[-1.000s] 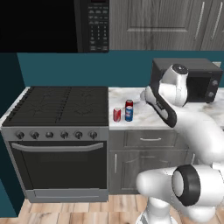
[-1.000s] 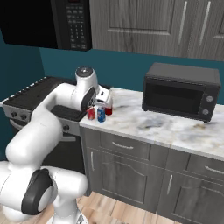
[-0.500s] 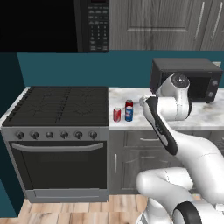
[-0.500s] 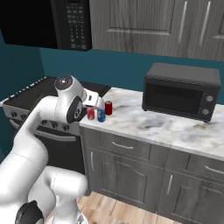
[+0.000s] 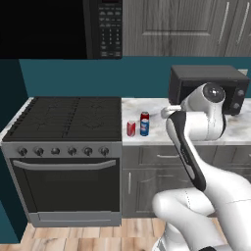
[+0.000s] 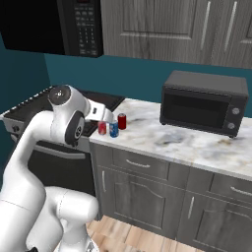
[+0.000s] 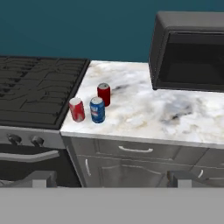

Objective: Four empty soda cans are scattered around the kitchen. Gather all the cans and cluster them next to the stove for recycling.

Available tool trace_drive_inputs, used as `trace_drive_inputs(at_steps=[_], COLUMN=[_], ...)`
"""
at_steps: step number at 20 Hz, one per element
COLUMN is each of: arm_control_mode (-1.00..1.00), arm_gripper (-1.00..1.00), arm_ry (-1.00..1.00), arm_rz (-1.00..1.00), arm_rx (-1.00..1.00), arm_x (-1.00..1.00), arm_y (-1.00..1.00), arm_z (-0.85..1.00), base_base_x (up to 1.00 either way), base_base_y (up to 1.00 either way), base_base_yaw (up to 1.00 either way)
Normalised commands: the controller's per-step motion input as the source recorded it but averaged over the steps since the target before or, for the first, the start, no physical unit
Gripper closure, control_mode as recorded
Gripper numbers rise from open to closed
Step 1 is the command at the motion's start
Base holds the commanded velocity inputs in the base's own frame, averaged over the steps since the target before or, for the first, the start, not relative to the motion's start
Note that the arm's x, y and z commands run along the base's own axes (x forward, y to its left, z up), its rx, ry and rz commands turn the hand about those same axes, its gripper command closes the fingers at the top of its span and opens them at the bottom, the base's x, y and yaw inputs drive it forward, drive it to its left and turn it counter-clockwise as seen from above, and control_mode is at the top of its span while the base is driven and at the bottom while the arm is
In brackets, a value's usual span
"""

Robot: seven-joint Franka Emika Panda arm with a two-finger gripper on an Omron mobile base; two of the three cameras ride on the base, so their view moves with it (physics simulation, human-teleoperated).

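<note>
Three soda cans stand together on the marble counter (image 7: 144, 116), right beside the stove (image 7: 39, 92). Closest to the stove is a red can (image 7: 77, 109), with the blue can (image 7: 97, 110) touching or nearly touching it and another red can (image 7: 103, 94) just behind. The same cluster appears as red can (image 5: 131, 128), blue can (image 5: 144, 127) and red can (image 5: 144, 116), and again at blue can (image 6: 113, 129). My gripper (image 7: 111, 180) is open and empty, hanging in front of the counter's edge, back from the cans. The stove (image 5: 68, 117) has bare dark grates.
A boxy black countertop microwave (image 7: 192, 52) sits on the counter to the right of the cans, also at microwave (image 6: 204, 103). A keypad microwave (image 5: 103, 27) hangs above the stove. Grey drawers (image 7: 131, 151) run below the counter. Bare marble lies between the cans and the boxy microwave.
My arm has folded back and the hand has drawn away from the cans toward the counter's front. The three cans have not moved. The jaws stay wide.
</note>
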Motion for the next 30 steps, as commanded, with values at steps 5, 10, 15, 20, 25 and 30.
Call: trace_drive_inputs(at_steps=[5, 10, 15, 20, 25, 30], arm_control_mode=[-1.0, -1.0, -1.0, -1.0, -1.0, -1.0], arm_gripper=[-1.0, -1.0, -1.0, -1.0, -1.0, -1.0], arm_ry=[0.02, 0.04, 0.04, 0.03, 0.01, 0.0], arm_rz=[0.0, 0.0, 0.0, 0.0, 0.0, 0.0], arm_rx=[0.01, 0.01, 0.0, 0.0, 0.0, -0.01], arm_x=[-0.39, -0.34, -0.24, -0.16, -0.09, -0.09], arm_y=[0.0, 0.0, 0.11, 0.08, 0.14, 0.18], arm_z=[0.49, 0.48, 0.26, 0.21, 0.02, -0.15], base_base_x=[0.0, 0.0, 0.0, 0.0, 0.0, 0.0], base_base_y=[0.0, 0.0, 0.0, 0.0, 0.0, 0.0], base_base_yaw=[0.0, 0.0, 0.0, 0.0, 0.0, 0.0])
